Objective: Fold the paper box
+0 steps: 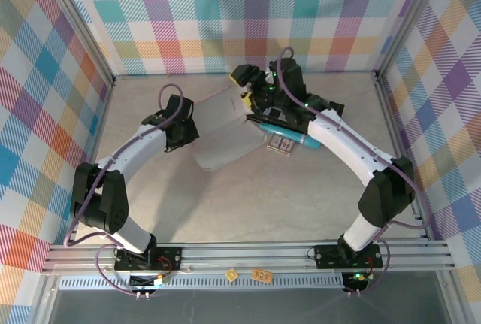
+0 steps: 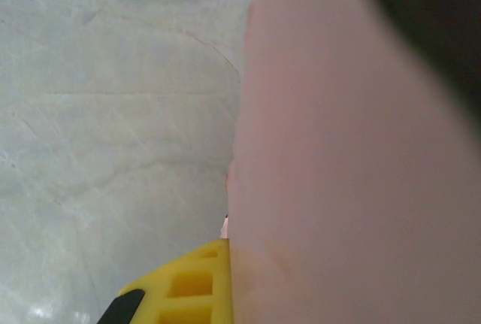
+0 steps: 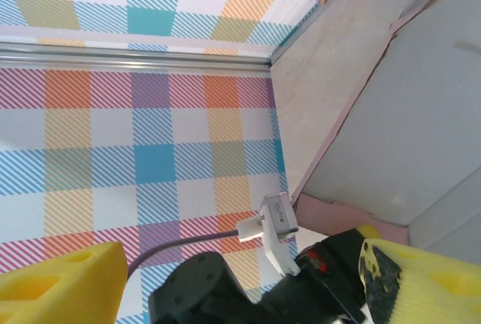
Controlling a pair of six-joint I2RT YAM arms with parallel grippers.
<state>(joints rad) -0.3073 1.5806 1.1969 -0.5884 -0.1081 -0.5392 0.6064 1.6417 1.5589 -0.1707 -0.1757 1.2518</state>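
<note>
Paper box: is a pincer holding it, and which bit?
Yes. The left pincer is shut on the paper box, pinching its left edge. The right pincer is open and holds nothing.

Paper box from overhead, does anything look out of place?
The paper box lies askew, partly folded, its left edge at the left gripper. Beside it, a teal pen-like object and a small card pack sit under the right arm.

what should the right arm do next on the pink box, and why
Probably move the open right pincer onto the far panel of the paper box and close. The left pincer is shut on the box's left edge, while the right one's fingers stand apart, gripping nothing.
</note>
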